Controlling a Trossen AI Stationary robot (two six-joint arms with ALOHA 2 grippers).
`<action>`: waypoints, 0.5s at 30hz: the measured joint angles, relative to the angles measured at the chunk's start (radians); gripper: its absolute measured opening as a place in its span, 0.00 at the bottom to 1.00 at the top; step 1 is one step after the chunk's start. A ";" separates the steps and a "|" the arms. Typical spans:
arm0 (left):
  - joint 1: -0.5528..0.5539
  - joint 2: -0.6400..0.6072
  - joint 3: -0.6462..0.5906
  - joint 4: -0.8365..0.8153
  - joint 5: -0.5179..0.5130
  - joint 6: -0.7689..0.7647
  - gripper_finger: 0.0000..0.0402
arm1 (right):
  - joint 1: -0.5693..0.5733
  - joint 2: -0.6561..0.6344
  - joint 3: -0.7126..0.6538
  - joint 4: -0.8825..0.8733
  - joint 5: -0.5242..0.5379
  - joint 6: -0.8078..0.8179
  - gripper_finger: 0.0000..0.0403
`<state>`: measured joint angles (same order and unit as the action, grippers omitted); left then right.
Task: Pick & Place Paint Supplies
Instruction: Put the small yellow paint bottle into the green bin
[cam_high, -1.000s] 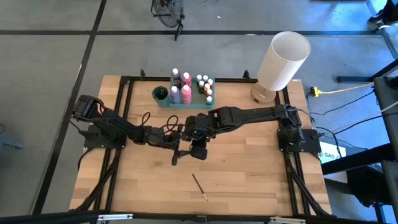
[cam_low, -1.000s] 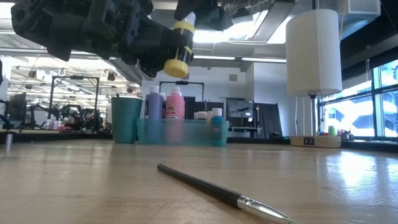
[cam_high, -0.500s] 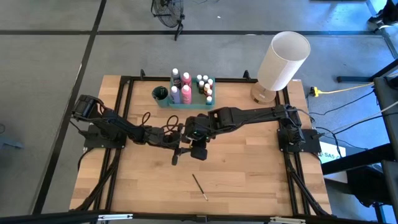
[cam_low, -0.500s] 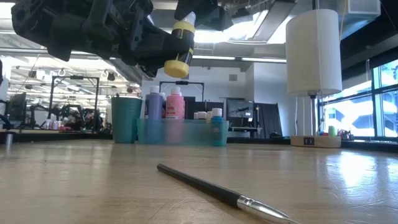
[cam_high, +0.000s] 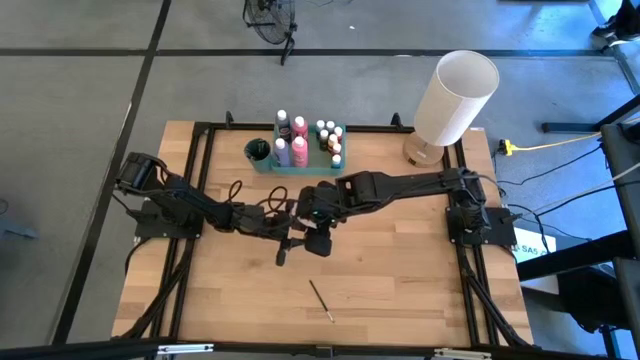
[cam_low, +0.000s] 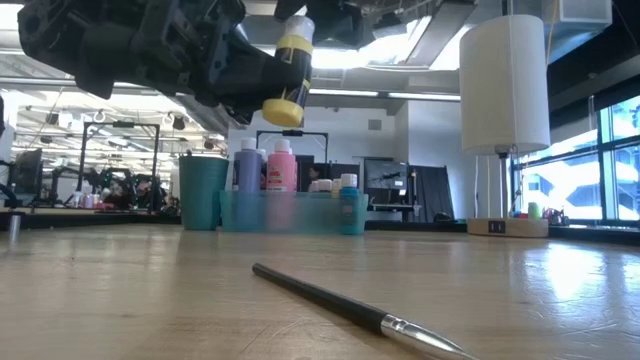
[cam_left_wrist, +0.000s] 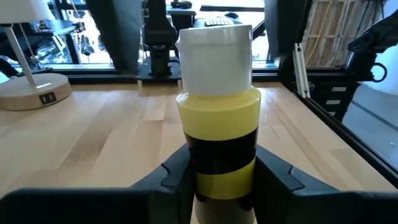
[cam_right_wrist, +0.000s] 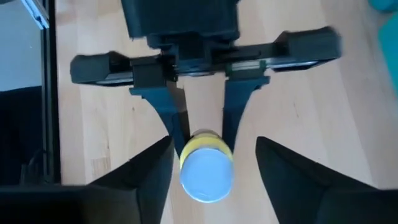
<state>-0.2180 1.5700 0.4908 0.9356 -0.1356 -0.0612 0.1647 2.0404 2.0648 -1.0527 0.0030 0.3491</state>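
A yellow paint bottle (cam_left_wrist: 219, 130) with a white cap (cam_right_wrist: 206, 174) and a black label band hangs high above the table's middle; it also shows in the low view as the yellow bottle (cam_low: 288, 72). My left gripper (cam_left_wrist: 217, 180) reaches in level from the table's left and is shut on it. My right gripper (cam_right_wrist: 214, 177) stands above the bottle, pointing steeply down. It is open, with its fingers on either side of the cap and apart from it. A thin dark paintbrush (cam_high: 321, 300) lies flat on the table near the front edge. My left gripper pinches the bottle's body at the black label band (cam_left_wrist: 217, 155), on its lower half, between its two fingers (cam_left_wrist: 177, 177). The fingers come in level from the table's left. The bottle stands nearly upright in the hold, cap up, lifted well clear of the table.
A translucent green tray (cam_high: 306, 168) holding several paint bottles stands at the table's far middle, with a teal cup (cam_high: 258, 151) at its left. A big white lamp (cam_high: 455, 95) stands at the far right corner. Bare wood lies around the paintbrush (cam_low: 350, 308).
My left gripper has shut on the yellow bottle's body. After that my right gripper has opened and let go of the cap. Both arms have stayed in place, and the bottle has stayed at the same height.
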 joint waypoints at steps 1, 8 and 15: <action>0.000 0.000 0.000 0.000 0.000 0.000 0.28 | 0.003 -0.007 0.003 -0.002 0.005 -0.001 0.58; 0.000 -0.002 0.000 0.003 -0.002 -0.003 0.28 | 0.088 -0.075 0.089 -0.037 0.230 0.007 0.61; -0.003 -0.002 0.000 0.009 -0.004 0.019 0.28 | 0.227 -0.128 0.114 -0.189 0.321 0.217 0.61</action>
<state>-0.2213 1.5681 0.4908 0.9446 -0.1393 -0.0425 0.3917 1.9125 2.1792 -1.2421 0.3242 0.5660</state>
